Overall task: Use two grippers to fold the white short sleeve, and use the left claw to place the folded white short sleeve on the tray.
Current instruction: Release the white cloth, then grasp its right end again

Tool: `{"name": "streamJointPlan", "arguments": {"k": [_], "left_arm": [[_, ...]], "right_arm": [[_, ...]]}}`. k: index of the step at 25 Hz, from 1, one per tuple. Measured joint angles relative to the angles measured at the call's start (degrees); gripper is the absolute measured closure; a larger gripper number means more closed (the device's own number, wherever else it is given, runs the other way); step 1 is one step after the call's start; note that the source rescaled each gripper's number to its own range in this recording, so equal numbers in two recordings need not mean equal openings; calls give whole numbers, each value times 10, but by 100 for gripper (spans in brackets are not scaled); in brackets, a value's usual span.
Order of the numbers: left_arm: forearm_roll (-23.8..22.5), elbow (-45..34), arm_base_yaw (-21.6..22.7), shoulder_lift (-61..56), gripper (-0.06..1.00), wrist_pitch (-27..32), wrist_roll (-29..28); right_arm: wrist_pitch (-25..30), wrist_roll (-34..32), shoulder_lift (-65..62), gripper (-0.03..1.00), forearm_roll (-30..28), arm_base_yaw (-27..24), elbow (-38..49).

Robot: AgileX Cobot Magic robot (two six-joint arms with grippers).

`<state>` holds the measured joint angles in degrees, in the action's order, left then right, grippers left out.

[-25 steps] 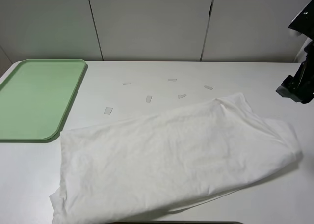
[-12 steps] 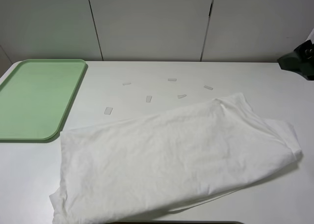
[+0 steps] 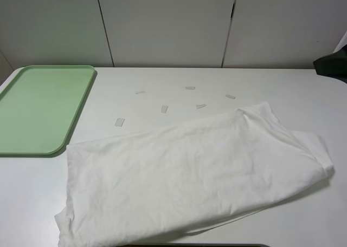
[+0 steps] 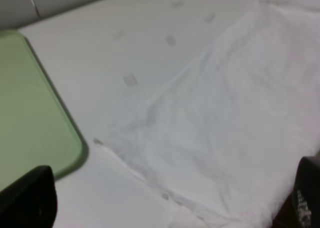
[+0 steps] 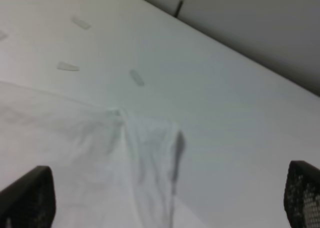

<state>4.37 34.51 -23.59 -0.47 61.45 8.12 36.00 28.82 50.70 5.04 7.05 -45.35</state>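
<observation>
Pictured along the front edge of the table [image 3: 162, 79]: the white short sleeve [image 3: 190, 171], loosely doubled over and rumpled, lying askew from the near-left corner toward the right edge. Poised over its left end, clear of the cloth: the left claw [image 4: 165, 198], spread wide and gripping nothing. Just beyond the shirt, scattered on the tabletop: small pale tape strips [image 3: 120, 122]. Along the left edge, reaching back to the far-left corner and just beside the shirt's left corner (apparently not touching it): the tray [image 3: 38, 109], no garment on it yet. High near the far-right edge, looking down on the shirt's far peak: the right claw [image 5: 165, 198], likewise spread wide and holding nothing.

Likely trouble from here:
- A pinch catching only the top layer, leaving the lower one behind and opening the fold.
- Uneven pulls from the two claws on so skewed a lie, dragging cloth off the front edge.
- A loose one-claw carry, letting the bundle unfurl and drape over the tray's rim.
</observation>
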Motion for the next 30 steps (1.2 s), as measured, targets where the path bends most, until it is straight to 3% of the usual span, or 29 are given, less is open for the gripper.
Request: {"name": "streamJointPlan", "arguments": {"k": [5, 19, 23, 27, 30], "left_arm": [[10, -53, 0, 0, 0, -17, 0], [6, -64, 2, 0, 0, -11, 0], [6, -64, 44, 0, 0, -11, 0], [6, -64, 140, 0, 0, -11, 0], [6, -64, 171, 0, 0, -11, 0]], "right_arm": [[8, 0, 0, -3, 24, 0, 0], [16, -10, 0, -3, 78, 0, 1], [26, -38, 0, -3, 105, 0, 1], [48, -63, 0, -3, 111, 0, 1], [60, -79, 0, -3, 114, 0, 1]]}}
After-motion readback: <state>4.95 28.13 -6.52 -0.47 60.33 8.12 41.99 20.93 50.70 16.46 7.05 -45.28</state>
